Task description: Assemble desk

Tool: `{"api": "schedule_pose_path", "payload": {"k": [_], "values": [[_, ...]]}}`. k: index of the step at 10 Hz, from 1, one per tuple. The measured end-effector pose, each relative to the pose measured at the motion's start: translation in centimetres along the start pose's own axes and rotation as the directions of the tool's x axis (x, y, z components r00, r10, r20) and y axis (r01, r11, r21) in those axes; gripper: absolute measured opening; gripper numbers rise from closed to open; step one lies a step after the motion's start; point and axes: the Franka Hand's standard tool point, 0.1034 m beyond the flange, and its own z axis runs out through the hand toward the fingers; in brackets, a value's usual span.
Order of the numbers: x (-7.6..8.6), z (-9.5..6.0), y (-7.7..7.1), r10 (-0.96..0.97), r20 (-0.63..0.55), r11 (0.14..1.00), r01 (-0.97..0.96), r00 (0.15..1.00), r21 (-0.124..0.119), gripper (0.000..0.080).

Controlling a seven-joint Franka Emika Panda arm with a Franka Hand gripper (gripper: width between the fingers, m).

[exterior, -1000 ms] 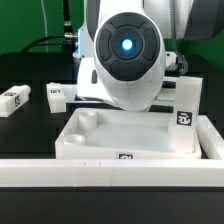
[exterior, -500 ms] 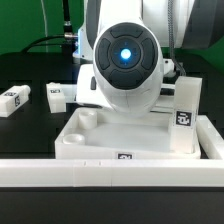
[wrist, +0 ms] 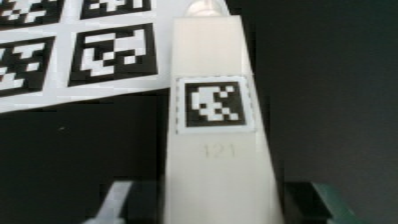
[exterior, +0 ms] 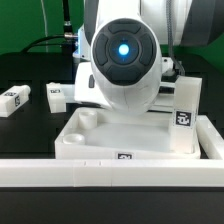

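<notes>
In the wrist view my gripper point(wrist: 214, 208) is shut on a white square leg point(wrist: 217, 150) with a black-and-white tag. A finger point(wrist: 121, 202) shows on each side of the leg, which points away over the dark table. In the exterior view the arm's round wrist housing point(exterior: 122, 55) hides the gripper and the held leg. Below it lies the white rimmed tabletop point(exterior: 130, 135). One leg point(exterior: 186, 115) stands upright at the tabletop's corner on the exterior view's right. Two more legs point(exterior: 12, 100) point(exterior: 57, 95) lie on the table at the exterior view's left.
A long white bar point(exterior: 110, 172) spans the foreground in front of the tabletop. The marker board point(wrist: 71, 50) lies on the black table beside the held leg's far end. Cables run behind the arm.
The wrist housing has shifted slightly toward the exterior view's left. The tabletop and the loose legs have not moved.
</notes>
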Motion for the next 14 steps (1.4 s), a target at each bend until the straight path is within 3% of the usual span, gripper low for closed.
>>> {"api": "schedule_pose_path", "payload": {"k": [2, 3, 5, 9, 10, 11, 14], "values": [[-1.0, -1.5, 0.3, -0.015, -0.008, 1.000, 0.015, 1.000, 0.004, 0.0289], [-2.2, -3.1, 0.8, -0.035, -0.018, 0.999, 0.035, 0.999, -0.010, 0.0291], [-3.8, -6.6, 1.6, -0.052, -0.013, 0.999, 0.052, 0.999, 0.000, 0.0291], [-2.4, -7.7, 1.5, -0.073, -0.123, 0.997, 0.074, 0.990, -0.001, 0.0291], [-2.1, -8.7, 1.9, -0.103, -0.214, 0.995, 0.103, 0.972, -0.011, 0.0291], [-2.9, -9.5, 2.4, -0.114, -0.241, 0.993, 0.116, 0.964, -0.008, 0.0291], [-2.8, -13.3, 3.0, -0.123, -0.377, 0.991, 0.131, 0.918, -0.004, 0.0291]]}}
